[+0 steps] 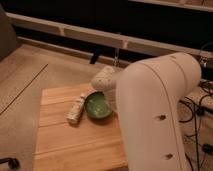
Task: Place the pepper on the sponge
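Start at the left: a castor [9, 162] sits on the floor [25, 80] by the corner of the wooden surface [75, 145], and nothing there bears on your task. On the surface a pale bottle [76, 109] lies on its side, and just right of it, close or perhaps touching, is a round green bowl [97, 106]. It reads as a bowl rather than a pepper, though you should not lean on that. Neither the pepper nor the sponge shows anywhere on the bare wood, so if they are on the surface they are behind the arm [155, 110]. The arm's white bulk covers the right side, and its rounded joint [104, 77] hangs over the bowl's far rim. The hand is out of sight too, somewhere past that joint behind the arm, and it is shut, though you cannot tell whether it is clenched on nothing or grasping something thin. That leaves the step unsettled. This view would fit a pepper still lying on the hidden ground away from the sponge, and it would equally fit a pepper already resting on the sponge there. Whichever it is, your next move calls for care near the bowl and the bottle. Both lie close under the joint, and the bottle would likely roll if nudged. At the far right, cables [202, 107] trail over the floor, well apart from the surface.
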`<state>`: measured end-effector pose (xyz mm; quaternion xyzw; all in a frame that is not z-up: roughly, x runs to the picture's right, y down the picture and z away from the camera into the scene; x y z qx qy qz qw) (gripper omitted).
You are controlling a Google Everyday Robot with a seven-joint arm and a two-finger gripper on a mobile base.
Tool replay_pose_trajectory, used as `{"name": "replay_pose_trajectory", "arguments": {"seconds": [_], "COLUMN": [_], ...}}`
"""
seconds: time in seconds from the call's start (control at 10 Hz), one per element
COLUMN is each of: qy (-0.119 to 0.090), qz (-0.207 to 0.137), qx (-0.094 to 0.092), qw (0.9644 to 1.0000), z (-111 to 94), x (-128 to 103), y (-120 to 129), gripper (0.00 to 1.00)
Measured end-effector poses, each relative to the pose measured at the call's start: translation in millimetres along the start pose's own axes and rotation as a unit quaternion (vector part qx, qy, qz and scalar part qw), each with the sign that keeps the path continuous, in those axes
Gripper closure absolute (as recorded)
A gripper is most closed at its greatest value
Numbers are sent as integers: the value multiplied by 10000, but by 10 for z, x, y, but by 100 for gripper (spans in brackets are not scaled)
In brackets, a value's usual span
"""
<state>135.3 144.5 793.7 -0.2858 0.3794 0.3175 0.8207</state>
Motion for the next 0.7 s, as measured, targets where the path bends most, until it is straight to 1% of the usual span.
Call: {"name": "replay_pose_trajectory", "arguments": {"seconds": [0.2, 0.4, 0.5, 0.7], "qy": [118, 156, 134, 25], "qz": [209, 370, 350, 218], "qx": [95, 172, 213, 268], "qw": [9997, 9990, 9991, 9994], "z": [98, 173, 183, 153], "x": [251, 443, 476, 448], "y": [-219, -419, -497, -633], "gripper": [100, 100, 100, 100]}}
